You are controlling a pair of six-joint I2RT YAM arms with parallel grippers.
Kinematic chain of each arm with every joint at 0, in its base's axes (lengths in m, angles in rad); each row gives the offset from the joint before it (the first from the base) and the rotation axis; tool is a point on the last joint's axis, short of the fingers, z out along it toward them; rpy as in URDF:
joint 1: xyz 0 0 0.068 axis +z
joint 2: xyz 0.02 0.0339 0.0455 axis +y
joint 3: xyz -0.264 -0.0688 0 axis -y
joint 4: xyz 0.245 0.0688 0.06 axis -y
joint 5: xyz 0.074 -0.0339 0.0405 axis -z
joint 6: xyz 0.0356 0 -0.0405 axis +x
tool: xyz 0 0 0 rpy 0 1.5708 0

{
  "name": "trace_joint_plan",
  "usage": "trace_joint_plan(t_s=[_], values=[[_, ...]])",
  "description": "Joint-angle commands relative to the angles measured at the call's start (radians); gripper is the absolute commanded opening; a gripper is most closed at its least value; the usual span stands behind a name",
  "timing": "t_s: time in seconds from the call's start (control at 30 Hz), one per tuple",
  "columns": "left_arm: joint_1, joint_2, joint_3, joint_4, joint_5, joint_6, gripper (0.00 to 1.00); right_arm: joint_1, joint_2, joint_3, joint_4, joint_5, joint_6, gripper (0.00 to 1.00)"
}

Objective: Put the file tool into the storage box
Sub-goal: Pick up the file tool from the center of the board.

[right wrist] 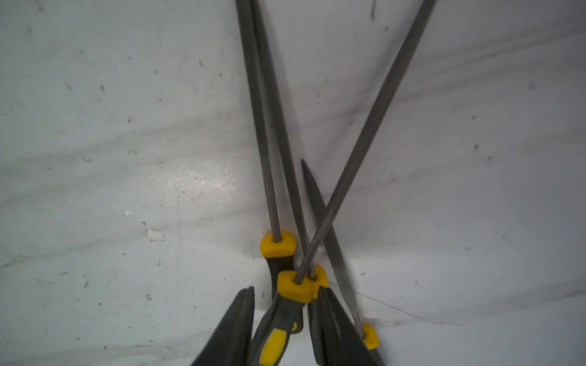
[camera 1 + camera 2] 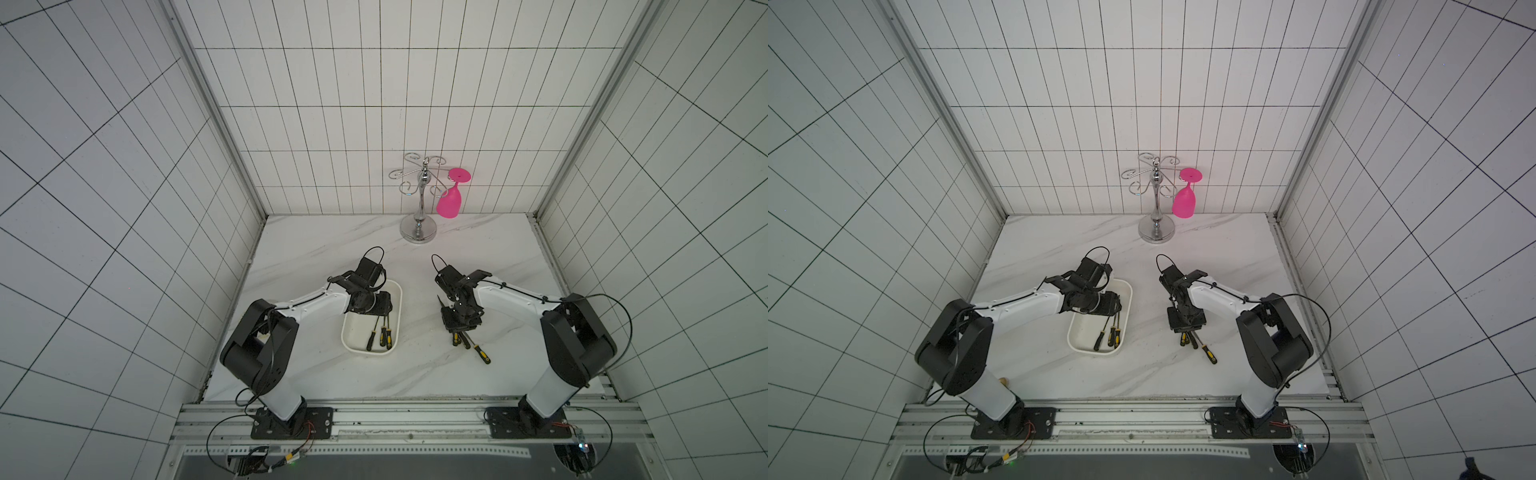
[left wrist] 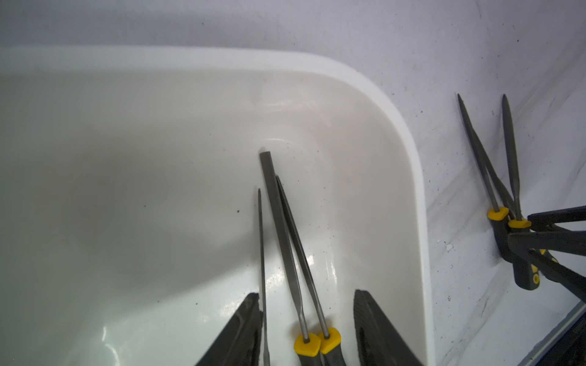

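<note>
The white storage box (image 2: pixel 400 307) (image 2: pixel 1130 299) (image 3: pixel 412 177) lies left of centre with three file tools (image 2: pixel 382 336) (image 3: pixel 279 221) inside, grey-and-yellow handles toward the front. My left gripper (image 2: pixel 376 309) (image 3: pixel 309 317) hangs low over the box, open, gripping nothing; two file handles lie between its fingers (image 3: pixel 250 329). More file tools (image 2: pixel 478 351) (image 2: pixel 1208 353) lie crossed on the marble to the right. My right gripper (image 2: pixel 459 328) (image 1: pixel 283 304) is down on that pile, its jaws either side of one file's handle (image 1: pixel 279 329). One finger touches the yellow collar; a slim gap shows at the other.
A chrome glass rack (image 2: pixel 419 224) stands at the back of the marble table with a pink glass (image 2: pixel 449 203) hanging upside down from it. Tiled walls close in the left, right and back. A metal rail (image 2: pixel 415 415) with both arm bases runs along the front.
</note>
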Motion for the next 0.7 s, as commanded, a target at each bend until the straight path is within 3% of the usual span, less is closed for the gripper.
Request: trace_joint_plan(t_s=[0.0, 0.27, 0.43, 0.67], values=[[-0.001, 0.0, 0.022, 0.02, -0.004, -0.002, 0.5, -0.006, 0.026, -0.036, 0.009, -0.031, 0.013, 0.32], [0.002, -0.006, 0.021, 0.022, -0.004, -0.002, 0.55, -0.001, 0.029, -0.024, 0.027, -0.039, 0.004, 0.1], [0.014, -0.032, 0.003, 0.057, 0.02, -0.019, 0.61, 0.0, -0.039, 0.023, 0.089, -0.069, -0.019, 0.08], [0.025, -0.105, -0.072, 0.22, 0.138, -0.046, 0.7, 0.031, -0.043, 0.12, 0.175, -0.208, -0.067, 0.09]])
